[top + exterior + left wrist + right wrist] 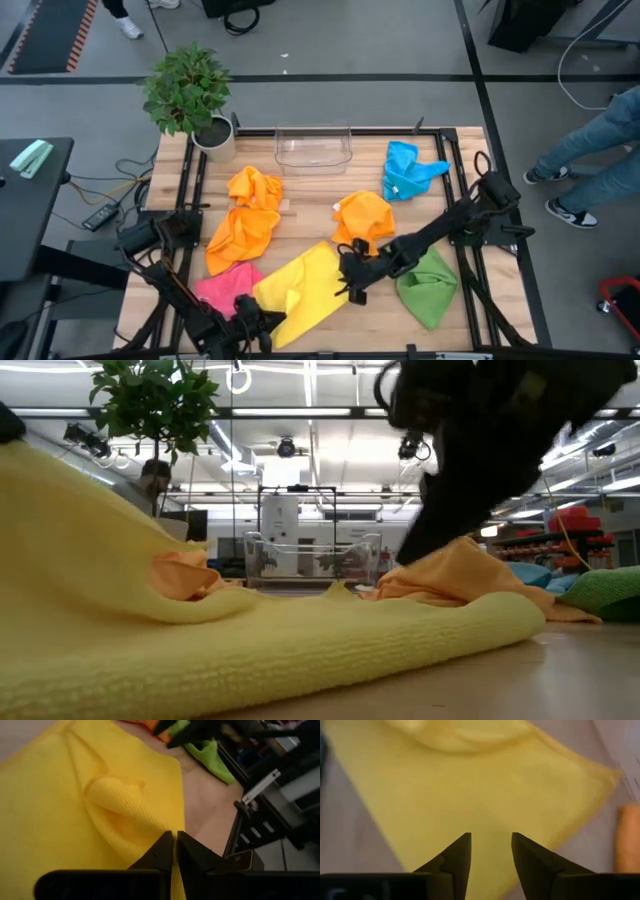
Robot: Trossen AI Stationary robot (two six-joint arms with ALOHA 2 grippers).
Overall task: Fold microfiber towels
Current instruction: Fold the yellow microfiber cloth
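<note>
The yellow towel lies spread near the table's front edge, with a raised fold in it. My left gripper is shut on its near left part. My right gripper hangs open just over the towel's right part, and I see nothing between its fingers. Flat on the table around it lie a pink towel, three orange towels, a blue towel and a green towel. My left gripper pinches the yellow towel's edge between its two fingers, coming in low from the table's near left. The held part is raised off the table. The rest of the towel slopes down and lies on the tabletop.
A clear plastic bin stands at the table's far edge, with a potted plant at the far left corner. A person's legs show beyond the right edge. Bare wood lies between the towels.
</note>
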